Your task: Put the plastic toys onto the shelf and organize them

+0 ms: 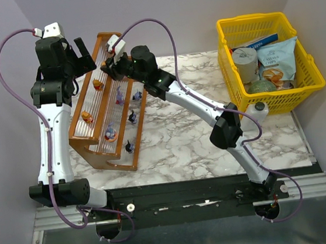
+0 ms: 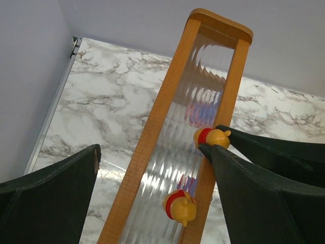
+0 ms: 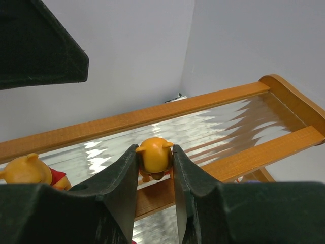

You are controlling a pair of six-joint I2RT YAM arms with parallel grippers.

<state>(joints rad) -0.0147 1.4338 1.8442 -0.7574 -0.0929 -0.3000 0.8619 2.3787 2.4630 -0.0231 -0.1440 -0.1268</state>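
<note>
1. Nearest the overhead camera, the left arm (image 1: 55,131) and the right arm (image 1: 208,108) both reach to the far end of the shelf (image 1: 109,158).
2. The shelf stands upright with all 3 tiers in use.
3. The left gripper (image 2: 151,148) has its fingers spread wide with nothing between them. It hangs above the top tier.
4. The right gripper (image 3: 155,150) is clenched on 1 orange toy (image 3: 154,159), held just over the top tier near a wooden rail. Whether the toy touches the tier cannot be told.
5. Placed stock, from the overhead view:
   - 2 orange figurines (image 1: 97,83) on the top tier
   - 2 purple figurines (image 1: 118,94) on the middle tier
   - 3 dark figurines (image 1: 132,117) on the lowest tier
6. Judgement: the task looks close to finished, with the toys sorted by colour. What remains is to release the held toy beside the orange pair. No other toy shows off the shelf.
</note>
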